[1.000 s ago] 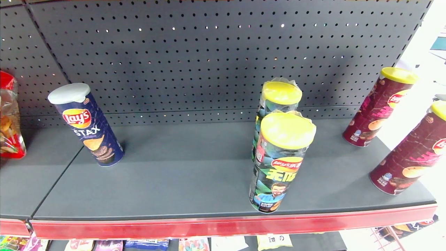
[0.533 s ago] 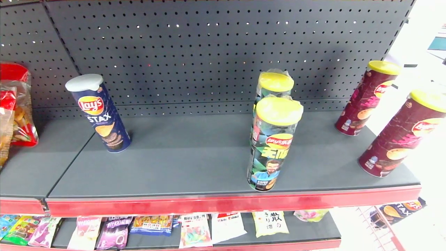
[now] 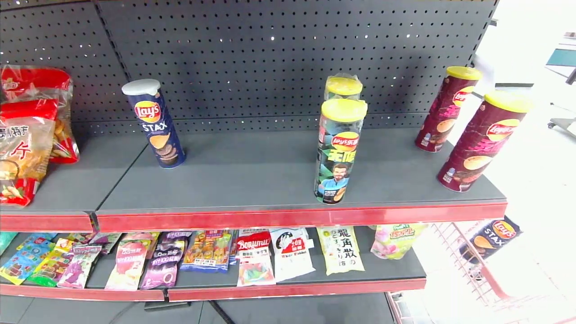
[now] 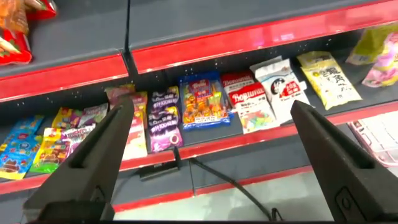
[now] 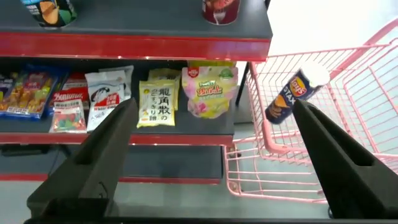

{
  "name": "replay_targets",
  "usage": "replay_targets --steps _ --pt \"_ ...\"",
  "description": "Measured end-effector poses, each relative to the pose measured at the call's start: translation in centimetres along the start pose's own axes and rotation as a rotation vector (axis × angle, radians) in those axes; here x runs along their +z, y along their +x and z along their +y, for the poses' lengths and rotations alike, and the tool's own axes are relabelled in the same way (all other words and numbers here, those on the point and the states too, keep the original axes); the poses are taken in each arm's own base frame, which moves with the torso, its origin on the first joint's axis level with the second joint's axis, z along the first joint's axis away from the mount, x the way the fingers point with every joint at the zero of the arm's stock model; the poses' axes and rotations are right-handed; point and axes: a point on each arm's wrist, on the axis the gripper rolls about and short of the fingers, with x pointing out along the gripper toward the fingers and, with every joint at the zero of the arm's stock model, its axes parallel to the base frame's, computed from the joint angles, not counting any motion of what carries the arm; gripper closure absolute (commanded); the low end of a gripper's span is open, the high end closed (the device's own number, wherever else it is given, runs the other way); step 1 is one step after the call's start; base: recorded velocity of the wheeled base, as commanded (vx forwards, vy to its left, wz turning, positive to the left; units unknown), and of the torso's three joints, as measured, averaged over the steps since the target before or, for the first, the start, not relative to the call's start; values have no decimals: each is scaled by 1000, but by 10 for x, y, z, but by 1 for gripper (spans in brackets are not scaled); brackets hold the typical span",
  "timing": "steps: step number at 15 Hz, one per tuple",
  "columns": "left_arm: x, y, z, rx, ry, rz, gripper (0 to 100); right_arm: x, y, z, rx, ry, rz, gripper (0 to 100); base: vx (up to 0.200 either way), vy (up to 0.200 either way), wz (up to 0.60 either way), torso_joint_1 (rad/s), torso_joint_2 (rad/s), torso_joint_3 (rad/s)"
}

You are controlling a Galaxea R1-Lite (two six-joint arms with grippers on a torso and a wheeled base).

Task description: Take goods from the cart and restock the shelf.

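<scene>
1. End effector state: the left end effector is spread wide and holds nothing; it hangs in front of the lower shelf. The right end effector is likewise spread and empty, low down, near the cart
2. Task item: one blue can lies slanted inside the cart, lid uppermost, against the wire wall. The cart stands just beside the right end of the shelving
3. Pick-up risk: because the can rests against the mesh, a finger may snag the wire. The round body may also roll or slip out if the fingers close across it off-centre
4. Placement risk: the cans on the top shelf are tall and narrow. The green can stands near the red front edge, and a maroon can stands near the shelf's right end. A brush from an arm or from the carried can would probably tip either one over the edge
5. Low-travel risk: packets lie flat along the lower shelf; an arm passing low may drag them forward
6. Surface: the top shelf is a flat dark board with a perforated back panel. A second blue can stands at its left, bare board on both sides. Snack bags fill the neighbouring section
7. Room: a bright pale floor opens to the right of the shelving; a dark cable trails under the lower shelf
</scene>
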Motion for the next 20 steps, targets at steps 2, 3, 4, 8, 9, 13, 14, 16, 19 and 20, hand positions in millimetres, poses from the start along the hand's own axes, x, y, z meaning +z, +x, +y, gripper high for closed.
replay_targets --steps 2,3,4,8,9,13,14,16,19,20 --pt "-3 -1 0 0 12 -3 0 -1 0 0 1 -2 4 0 0 -200 0 22 7 5" --pt "-5 -1 -1 0 29 -2 0 -1 0 0 1 -1 3 0 0 -200 0 -7 7 2" --pt "-7 -1 -1 -1 45 2 0 -1 0 0 1 -2 3 0 0 -200 0 7 2 -2" --pt "-10 -1 -1 -2 58 1 0 -3 1 0 0 -4 13 0 0 -200 0 7 4 4" --pt "-10 -2 -1 -1 58 -2 0 -4 2 0 1 -4 16 0 0 -200 0 2 7 7" --pt "-12 -2 -2 -1 58 -3 0 -9 2 1 3 -6 25 0 0 -200 0 4 1 4" --pt "-13 -2 -2 -1 58 -1 0 -11 2 1 4 -7 25 0 0 -200 0 2 2 2" --pt "-16 -1 -2 -2 58 5 0 -17 1 0 7 -8 27 0 0 -100 0 1 1 4" --pt "-18 -1 -2 -2 58 10 0 -22 0 0 10 -25 28 0 0 0 0 0 0 0" --pt "-18 -1 -2 -3 57 11 0 -22 0 0 11 -26 29 0 0 0 0 0 0 0"
